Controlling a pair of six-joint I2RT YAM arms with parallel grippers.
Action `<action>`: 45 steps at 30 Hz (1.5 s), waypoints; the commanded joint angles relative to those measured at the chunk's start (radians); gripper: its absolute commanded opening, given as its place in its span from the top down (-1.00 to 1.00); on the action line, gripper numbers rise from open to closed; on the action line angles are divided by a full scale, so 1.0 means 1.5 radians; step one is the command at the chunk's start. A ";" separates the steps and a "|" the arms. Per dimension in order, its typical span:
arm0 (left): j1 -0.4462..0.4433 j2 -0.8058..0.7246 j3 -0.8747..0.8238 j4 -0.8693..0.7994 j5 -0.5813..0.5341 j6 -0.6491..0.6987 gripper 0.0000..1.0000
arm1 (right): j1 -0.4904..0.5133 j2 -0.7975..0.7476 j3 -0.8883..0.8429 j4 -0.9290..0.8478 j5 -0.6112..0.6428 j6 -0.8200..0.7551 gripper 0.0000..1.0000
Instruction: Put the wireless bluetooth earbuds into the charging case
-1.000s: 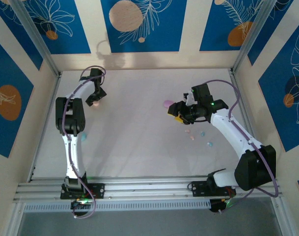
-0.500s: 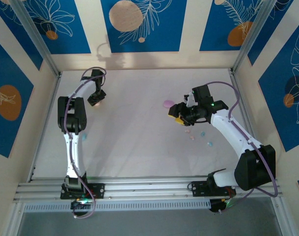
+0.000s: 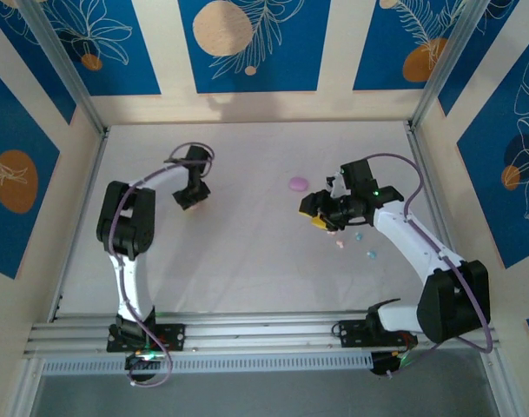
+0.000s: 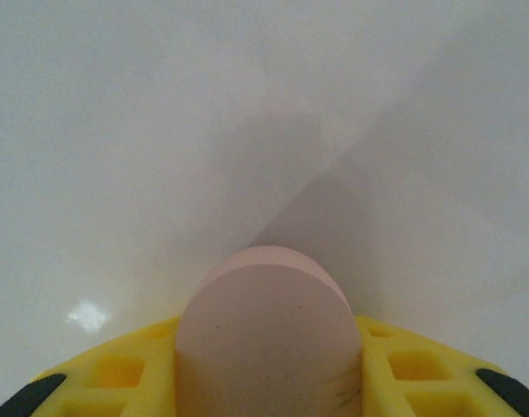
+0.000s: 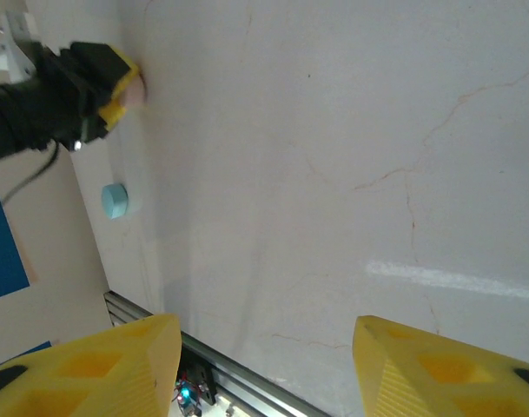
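Though near the right claw [image 3: 318,217], earbuds [image 3: 358,235] apart; pink case [image 4: 268,339] within left claw [image 3: 193,201]

Bright, even light falls from above on the white table [image 3: 247,252], and the arms [image 3: 403,233] cast only faint, soft shadows. A dim grey shadow lies on the back wall [image 3: 216,106]. The frame posts [image 3: 62,69] lean outward at the edges of the top view. At the left wrist the pink case [image 4: 268,339] is very close and blurred. A wide soft shadow fans up and right from it, and a small glare spot sits low left. At the right wrist a pale glare streak crosses the table, and the yellow fingers [image 5: 99,365] look soft.
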 commanded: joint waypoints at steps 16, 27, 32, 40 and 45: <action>-0.330 -0.134 -0.176 0.100 0.060 -0.269 0.32 | -0.027 -0.085 -0.072 0.006 0.065 0.015 -0.12; -0.385 -0.126 -0.155 0.100 0.042 -0.340 -0.08 | -0.022 -0.086 -0.088 0.012 0.062 0.011 -0.10; -0.385 -0.170 -0.157 0.090 0.003 -0.313 -0.35 | -0.004 -0.079 -0.103 0.038 0.071 0.007 -0.07; -0.364 -0.326 -0.216 0.033 -0.164 -0.250 -0.56 | 0.132 -0.008 -0.095 0.119 0.150 -0.072 -0.09; -0.291 -0.481 -0.322 0.051 -0.198 -0.190 -0.58 | 0.223 0.090 -0.071 0.181 0.121 -0.109 -0.13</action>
